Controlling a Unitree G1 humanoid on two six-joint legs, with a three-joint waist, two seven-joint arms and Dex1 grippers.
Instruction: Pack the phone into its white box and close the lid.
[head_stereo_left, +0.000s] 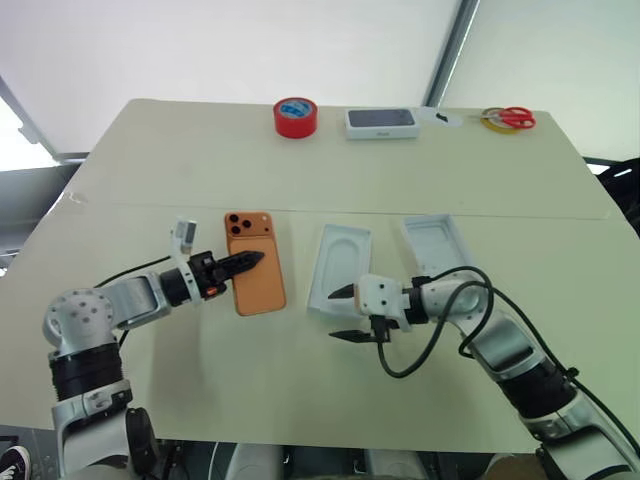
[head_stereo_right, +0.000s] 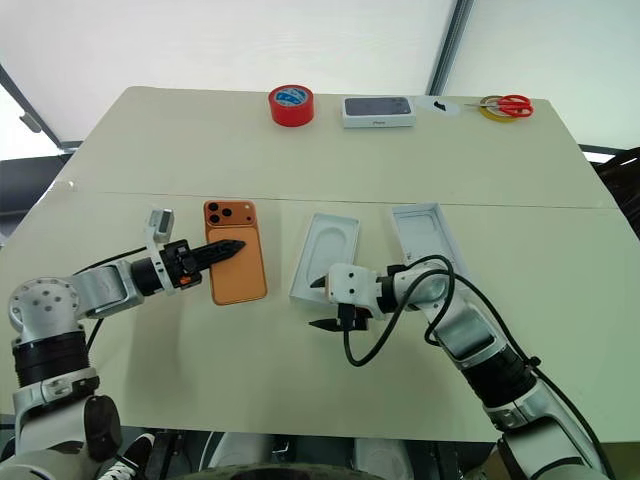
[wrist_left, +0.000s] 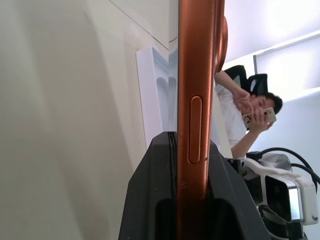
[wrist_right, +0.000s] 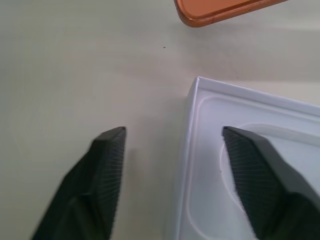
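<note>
Pinching phone (head_stereo_left: 258, 270), left gripper (head_stereo_left: 245, 263)

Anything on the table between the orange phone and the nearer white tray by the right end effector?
Nothing: in the left eye view, bare table separates the orange-backed smartphone from the shallow white rectangular tray.

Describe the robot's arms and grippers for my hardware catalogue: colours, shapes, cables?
Both arms are silver-grey metal segments with black joint bands. The left gripper has ridged black fingers and an orange patch behind them. The right gripper has a white housing, with black cables looping behind it.
</note>
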